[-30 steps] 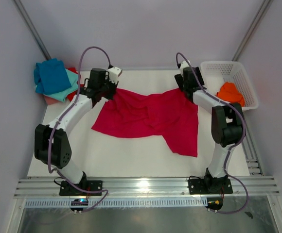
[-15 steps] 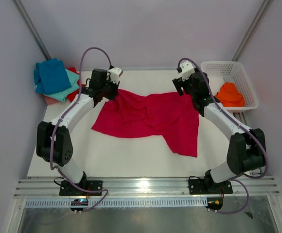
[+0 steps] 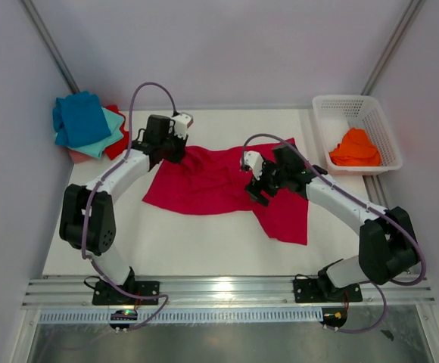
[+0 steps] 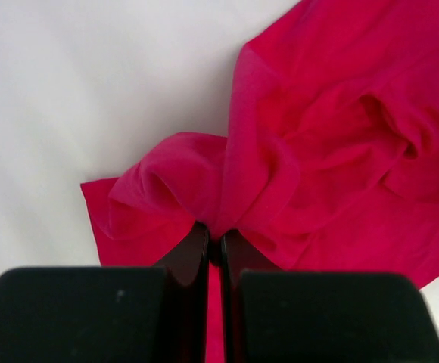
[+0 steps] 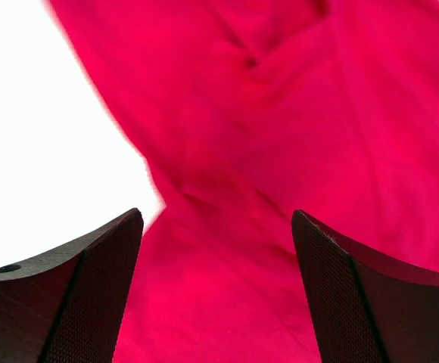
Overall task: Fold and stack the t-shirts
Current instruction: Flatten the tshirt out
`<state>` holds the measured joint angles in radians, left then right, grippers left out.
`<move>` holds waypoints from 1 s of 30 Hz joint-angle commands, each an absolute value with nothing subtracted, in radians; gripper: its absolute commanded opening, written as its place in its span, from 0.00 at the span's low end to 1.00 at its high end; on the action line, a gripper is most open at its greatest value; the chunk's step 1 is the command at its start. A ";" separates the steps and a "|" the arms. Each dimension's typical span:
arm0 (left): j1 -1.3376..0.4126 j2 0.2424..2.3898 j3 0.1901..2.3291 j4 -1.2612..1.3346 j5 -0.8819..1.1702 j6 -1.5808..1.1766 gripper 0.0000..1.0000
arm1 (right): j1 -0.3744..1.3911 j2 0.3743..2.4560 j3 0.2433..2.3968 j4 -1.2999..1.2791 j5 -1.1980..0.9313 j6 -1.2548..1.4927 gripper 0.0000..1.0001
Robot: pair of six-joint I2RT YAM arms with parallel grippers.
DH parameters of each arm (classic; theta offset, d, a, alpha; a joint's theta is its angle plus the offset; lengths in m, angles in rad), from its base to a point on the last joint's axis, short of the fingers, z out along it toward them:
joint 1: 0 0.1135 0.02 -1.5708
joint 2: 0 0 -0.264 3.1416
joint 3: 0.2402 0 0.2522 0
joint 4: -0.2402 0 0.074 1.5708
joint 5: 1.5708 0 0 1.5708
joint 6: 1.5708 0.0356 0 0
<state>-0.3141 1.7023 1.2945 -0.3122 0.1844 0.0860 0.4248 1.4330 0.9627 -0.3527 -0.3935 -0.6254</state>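
Crimson t-shirt (image 3: 204,181), one, is lying rumpled at centre. My right gripper (image 3: 257,189), swung in from 1 o'clock, is hovering above it, jaws wide and empty; I am reading this as a regrasp. My left gripper (image 3: 175,145) is pinching its 11 o'clock corner. One basket (image 3: 322,102) at 2 o'clock is holding one orange t-shirt (image 3: 356,147); four stacked t-shirts (image 3: 83,121) are sitting at 10 o'clock.

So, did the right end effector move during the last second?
Yes. The right end effector moved left and nearer, away from the white basket, and now hangs open over the crimson t-shirt.
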 commanded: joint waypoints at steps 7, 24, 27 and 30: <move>-0.330 1.710 1.287 -0.270 0.206 0.091 0.00 | 0.567 1.485 1.009 -0.405 -0.482 -0.672 0.83; -0.345 1.700 1.279 -0.275 0.198 0.107 0.00 | 0.690 1.827 1.266 -0.314 -0.281 -0.574 0.81; -0.345 1.697 1.279 -0.278 0.195 0.109 0.00 | 0.690 1.835 1.262 -0.313 -0.267 -0.578 0.81; -0.345 1.698 1.281 -0.275 0.199 0.107 0.00 | 0.690 1.832 1.247 -0.307 -0.242 -0.586 0.81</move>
<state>-0.3435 1.7069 1.2789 -0.3111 0.1871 0.0940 0.6880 1.8355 1.2266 -0.3447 -0.2752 -0.5919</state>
